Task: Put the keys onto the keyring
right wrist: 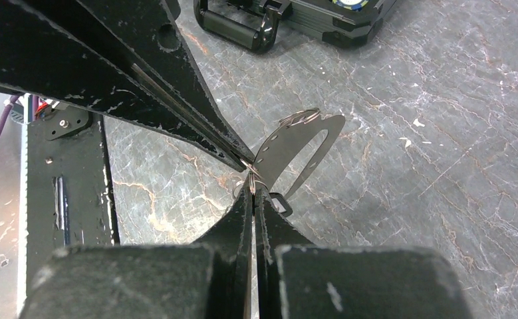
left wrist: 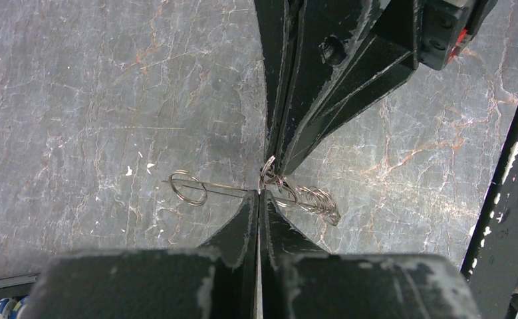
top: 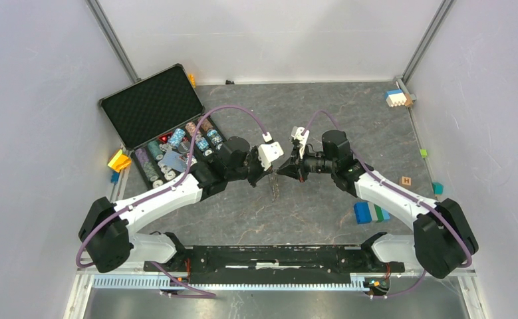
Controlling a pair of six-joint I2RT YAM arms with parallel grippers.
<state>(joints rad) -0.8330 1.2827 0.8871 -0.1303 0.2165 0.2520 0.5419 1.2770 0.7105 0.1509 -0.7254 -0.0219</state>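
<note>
Our left end effector (left wrist: 259, 194) pinches the light, stiff, slippery keyring (right wrist: 277, 141) by a small wire ring; our right end effector (right wrist: 254, 191) pinches its small ring (right wrist: 251, 181).

The left gripper (left wrist: 259, 197) is seen rising from the bottom edge with its fingers pressed together. The keyring (left wrist: 224, 188), viewed edge-on as a thin metal line, passes behind their tips, which pinch a small wire ring. A split ring (left wrist: 188, 188) is carried at its left end. The right gripper (left wrist: 274, 167), likewise closed, is pointed down from above, its tips touching a cluster of wire rings (left wrist: 270, 178). A jagged metal coil (left wrist: 317, 201) is seen just right of them, above the grey marbled tabletop (left wrist: 76, 100).
</note>
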